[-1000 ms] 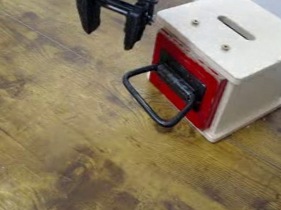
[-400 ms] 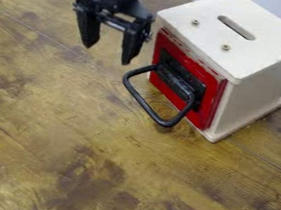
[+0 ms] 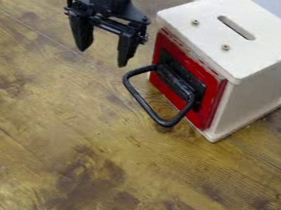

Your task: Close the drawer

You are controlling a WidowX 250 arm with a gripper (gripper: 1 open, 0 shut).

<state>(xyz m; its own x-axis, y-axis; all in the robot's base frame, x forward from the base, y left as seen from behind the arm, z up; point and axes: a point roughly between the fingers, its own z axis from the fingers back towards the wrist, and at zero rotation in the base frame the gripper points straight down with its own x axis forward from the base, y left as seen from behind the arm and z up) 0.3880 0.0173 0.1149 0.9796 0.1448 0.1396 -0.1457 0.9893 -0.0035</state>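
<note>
- Brown wood with dark spots covers the bench point(image 3: 40, 151), and a pale wooden box point(image 3: 258, 91) sits on it near the far side, with a slot point(image 3: 236, 28) on top.
- The red drawer point(image 3: 200, 115) is in the front of that box. Its red face looks level with the wood, or very nearly so. I can't see any of its inside.
- A big black loop handle point(image 3: 164, 123) sticks out from the drawer's front, over the bench.
- The pincer point(image 3: 103, 54) is wide, with its two fingers apart and pointing down. It holds nothing. It hangs beside the box, on the handle's side, and doesn't touch the handle or the drawer.
- To me, this looks like the end of the job, with the pushing part done or almost done. I can't be sure from here that the drawer is in all the way.
- If it is all the way in, the next move is just to keep clear and leave the handle alone.
- If a tiny bit is left, the arm needs to come round in front of the drawer and give it a soft, straight push. A crooked push could make the drawer stick or turn the whole box.
</note>
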